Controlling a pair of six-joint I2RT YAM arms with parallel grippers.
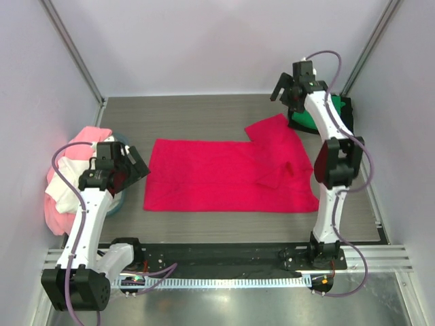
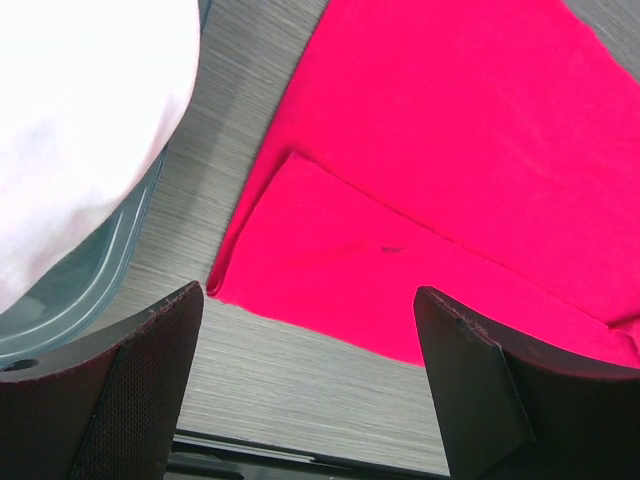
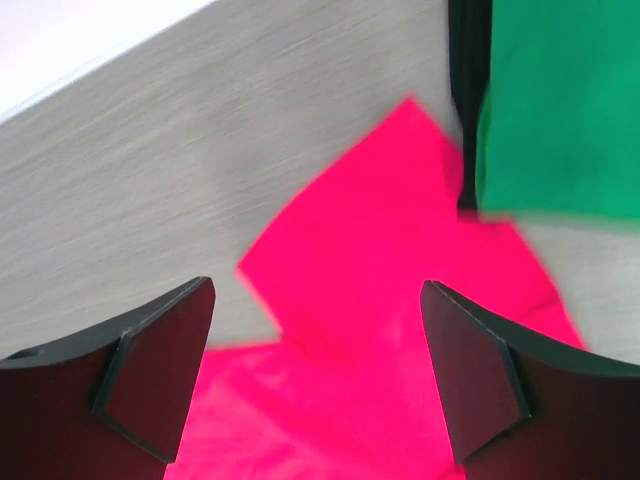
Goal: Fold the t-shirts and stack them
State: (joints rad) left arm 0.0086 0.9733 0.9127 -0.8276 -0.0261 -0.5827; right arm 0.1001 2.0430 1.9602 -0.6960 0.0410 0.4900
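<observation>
While the crimson t-shirt (image 1: 224,175) lies spread across the middle of the desk (image 1: 204,115), both pairs of jaws hang wide open and empty. The left jaws are at its left edge, and the right jaws are over its far sleeve, beside the green t-shirt (image 3: 560,110).

You have one spread t-shirt (image 1: 224,176) lying flat across the middle of the bench (image 1: 190,112). To its left, a heap of t-shirts (image 1: 68,183) sits in a tub (image 1: 117,202). A folded t-shirt (image 3: 560,100) lies behind its right sleeve, in the far right corner. Your left tool (image 2: 310,370) hangs over the spread t-shirt's left edge, and your right tool (image 3: 318,370) over that sleeve.
</observation>
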